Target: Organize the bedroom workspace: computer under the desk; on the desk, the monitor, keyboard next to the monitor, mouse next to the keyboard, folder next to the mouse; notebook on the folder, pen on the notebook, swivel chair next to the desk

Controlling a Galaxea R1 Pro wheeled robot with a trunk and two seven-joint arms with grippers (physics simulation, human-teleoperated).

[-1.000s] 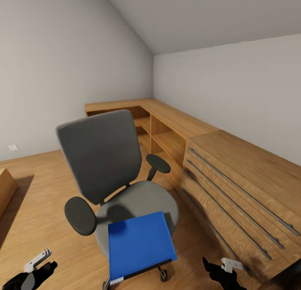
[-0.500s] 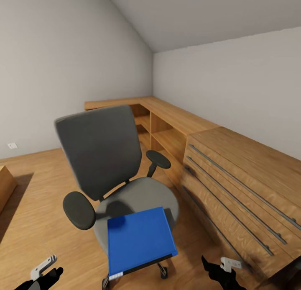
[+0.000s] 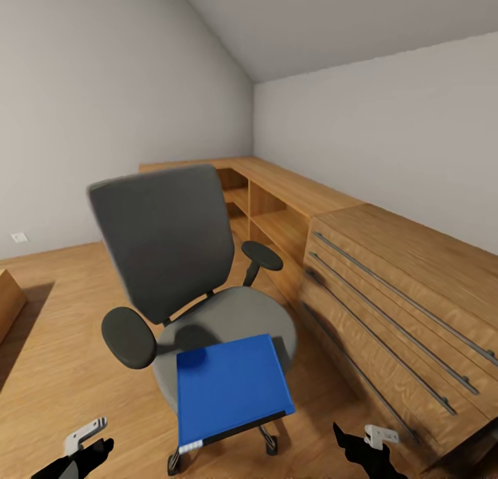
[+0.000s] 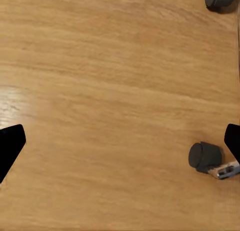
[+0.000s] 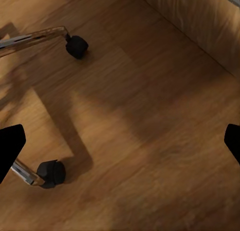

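The swivel chair [image 3: 166, 244], with grey back, grey seat and black armrests, stands in the middle of the head view. The bright blue folder [image 3: 232, 389] lies flat on the front of its seat, overhanging the edge a little. My left gripper [image 3: 75, 459] hangs low at the chair's left, open over bare wooden floor [image 4: 110, 91], with a black caster [image 4: 205, 156] close to one fingertip. My right gripper [image 3: 361, 453] hangs low at the chair's right, open and empty, above the chair's chrome base legs and casters [image 5: 51, 173].
A light wooden drawer cabinet [image 3: 408, 306] with long metal handles stands close at the right, and its side shows in the right wrist view [image 5: 200, 16]. Low wooden shelving [image 3: 277, 209] runs along the back corner. A wooden piece [image 3: 8, 303] sits at the left edge.
The whole head view has shifted as the camera moved, with the chair a little nearer. My left gripper sits further right in the picture. The folder still lies on the seat.
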